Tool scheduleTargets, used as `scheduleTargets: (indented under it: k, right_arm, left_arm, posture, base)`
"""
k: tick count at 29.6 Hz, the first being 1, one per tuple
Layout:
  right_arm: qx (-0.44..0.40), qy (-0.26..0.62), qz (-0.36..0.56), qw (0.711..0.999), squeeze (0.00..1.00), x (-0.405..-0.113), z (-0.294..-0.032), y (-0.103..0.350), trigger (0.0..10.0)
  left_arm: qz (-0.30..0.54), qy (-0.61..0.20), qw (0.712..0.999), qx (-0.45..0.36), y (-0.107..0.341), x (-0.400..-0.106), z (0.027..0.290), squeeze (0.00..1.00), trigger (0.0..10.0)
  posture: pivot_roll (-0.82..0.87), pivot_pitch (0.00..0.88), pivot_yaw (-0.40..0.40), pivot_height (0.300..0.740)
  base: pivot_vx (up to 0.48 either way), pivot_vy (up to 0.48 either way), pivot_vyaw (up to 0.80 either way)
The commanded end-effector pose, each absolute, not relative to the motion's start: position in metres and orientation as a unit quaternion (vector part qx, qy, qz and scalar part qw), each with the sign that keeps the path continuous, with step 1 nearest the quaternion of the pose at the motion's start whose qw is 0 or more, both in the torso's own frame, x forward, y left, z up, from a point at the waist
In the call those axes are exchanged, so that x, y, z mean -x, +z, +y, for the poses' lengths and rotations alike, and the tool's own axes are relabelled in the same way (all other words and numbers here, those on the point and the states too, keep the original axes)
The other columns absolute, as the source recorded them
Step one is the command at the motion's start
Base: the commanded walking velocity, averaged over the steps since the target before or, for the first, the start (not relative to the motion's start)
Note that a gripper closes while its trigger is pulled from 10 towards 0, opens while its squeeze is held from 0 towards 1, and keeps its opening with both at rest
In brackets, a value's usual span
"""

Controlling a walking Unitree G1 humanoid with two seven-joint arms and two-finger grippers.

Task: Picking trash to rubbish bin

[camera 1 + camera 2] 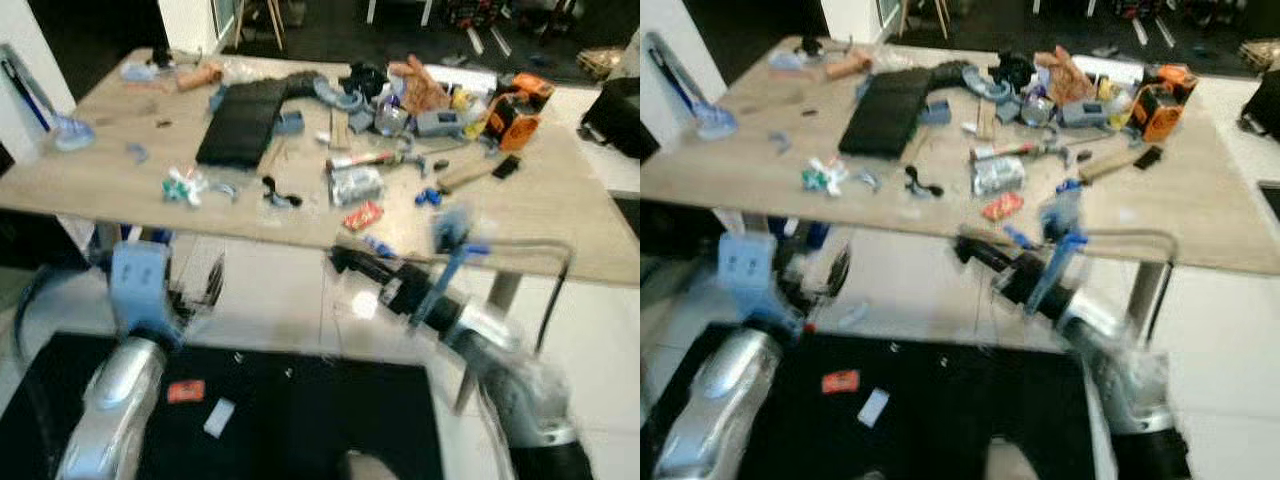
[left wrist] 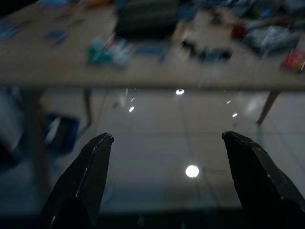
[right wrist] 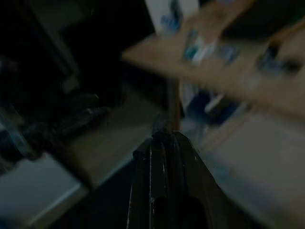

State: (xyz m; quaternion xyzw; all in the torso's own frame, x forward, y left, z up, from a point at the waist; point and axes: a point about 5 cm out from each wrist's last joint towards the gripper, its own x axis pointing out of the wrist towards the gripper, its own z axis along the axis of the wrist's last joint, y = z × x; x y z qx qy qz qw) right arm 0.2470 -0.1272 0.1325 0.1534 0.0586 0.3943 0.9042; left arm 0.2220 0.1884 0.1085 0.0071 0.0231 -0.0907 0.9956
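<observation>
Nothing looks binned yet. The worktop [image 1: 120, 180] across the upper frame carries scattered litter: a red wrapper [image 1: 362, 215] at centre, a green-white scrap [image 1: 183, 186] further left. Left claw [image 2: 167, 143] is spread, empty; right claw [image 3: 162, 143] is pressed together, empty.

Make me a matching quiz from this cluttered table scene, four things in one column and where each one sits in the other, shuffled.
Things:
1. black flat slab
2. red packet
3. orange tool
4. left claw

Places or states:
A. far right part of the table
B. near the table's front edge
C. open, below the table edge, over the floor
D. middle of the table, toward the far side

Pairs: 1-D, 2-B, 3-A, 4-C
</observation>
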Motion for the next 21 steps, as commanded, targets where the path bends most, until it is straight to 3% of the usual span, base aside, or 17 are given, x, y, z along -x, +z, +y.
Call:
scheduleTargets:
  k: [1,3,13,21]
  right_arm:
    - [-0.153,0.362,0.053,0.918,0.0,-0.243,-0.131,0.13,10.0]
    - [-0.16,0.338,0.064,0.925,0.0,-0.24,-0.134,0.119,10.0]
    - [-0.222,0.289,0.066,0.929,0.0,-0.255,-0.145,0.121,10.0]
    - [-0.25,0.273,0.069,0.926,0.0,-0.254,-0.144,0.12,10.0]
  left_arm:
    - [0.022,-0.111,0.993,-0.01,0.112,-0.215,0.184,0.0,10.0]
    - [0.027,-0.112,0.993,-0.009,0.11,-0.207,0.185,0.0,10.0]
    - [0.001,-0.094,0.995,0.029,0.113,-0.211,0.189,0.0,10.0]
    - [-0.006,-0.096,0.994,0.048,0.115,-0.208,0.191,0.0,10.0]
  posture:
    - [-0.15,0.0,0.026,0.74]
    - [-0.16,0.0,0.028,0.74]
    - [-0.14,0.0,0.028,0.74]
    - [-0.14,0.0,0.034,0.74]
  base:
    - [-0.428,0.0,0.0]
    - [-0.394,0.0,0.0]
    - [0.0,0.0,0.0]
    - [0.0,0.0,-0.8]
